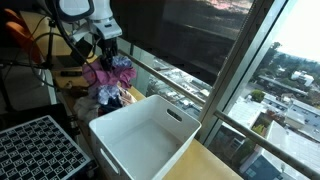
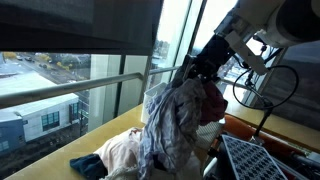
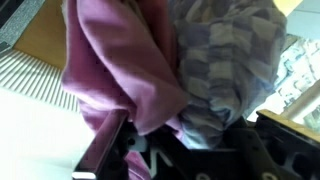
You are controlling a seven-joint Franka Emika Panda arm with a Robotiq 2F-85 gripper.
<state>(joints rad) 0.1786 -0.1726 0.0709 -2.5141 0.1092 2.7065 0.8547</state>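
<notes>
My gripper (image 1: 108, 57) is shut on a bunch of clothes: a pink garment (image 3: 120, 70) and a grey-blue plaid garment (image 3: 225, 70), held together in the air. In an exterior view the bundle (image 1: 112, 72) hangs just behind the far corner of a white plastic bin (image 1: 140, 140). In an exterior view the plaid cloth (image 2: 170, 125) hangs low from the gripper (image 2: 205, 72), with the pink part (image 2: 213, 103) beside it. More clothes lie on the wooden table below: a beige piece (image 2: 120, 152) and a blue piece (image 2: 88, 163).
A flat black-and-white patterned board lies beside the white bin; it also shows in an exterior view (image 2: 262, 160). A window with a metal rail (image 1: 180, 75) runs along the table's far side. Cables and a stand (image 1: 40, 45) are behind the arm.
</notes>
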